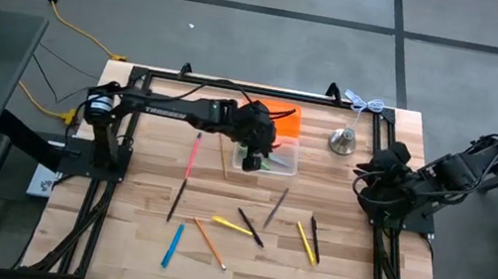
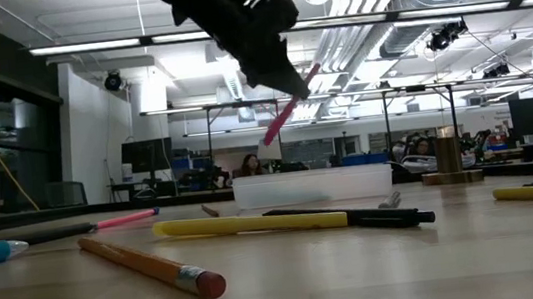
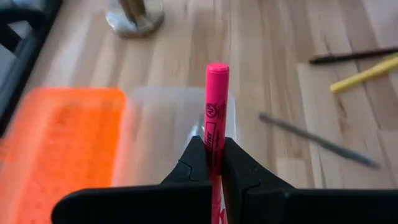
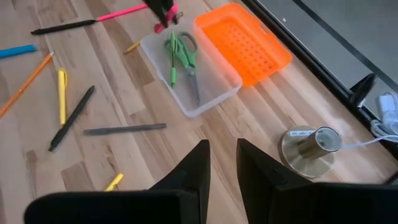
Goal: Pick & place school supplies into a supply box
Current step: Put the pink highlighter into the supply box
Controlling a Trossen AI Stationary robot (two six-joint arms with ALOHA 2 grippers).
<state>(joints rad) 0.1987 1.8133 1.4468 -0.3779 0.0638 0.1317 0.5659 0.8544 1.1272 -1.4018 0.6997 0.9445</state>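
Note:
My left gripper (image 3: 215,163) is shut on a pink highlighter (image 3: 216,102) and hovers over the clear supply box (image 1: 278,156); the low view shows the highlighter (image 2: 287,107) tilted above the box (image 2: 311,186). Inside the box lie green-handled scissors (image 4: 186,53) and a green pen (image 4: 172,59). The orange lid (image 1: 283,117) lies flat at the box's far side. Several pens and pencils lie flat on the table, among them a pink one (image 1: 194,154), a blue one (image 1: 172,245) and a yellow one (image 1: 305,242). My right gripper (image 4: 222,163) is open at the table's right edge (image 1: 393,177). My left gripper pinches the pink highlighter's barrel (image 3: 216,146) between its two fingers, coming from above. The highlighter runs across the fingers, and its ends stick out on either side of them. It is lifted clear and tilted, its lower end (image 2: 270,135) above the box.
A silver bell-shaped object (image 1: 343,139) stands to the right of the box, near a white cable (image 1: 367,103). Loose pens cover the table's middle and near part, including an orange pencil (image 1: 210,242) and a grey pen (image 1: 275,207). People sit in the room beyond (image 2: 248,164).

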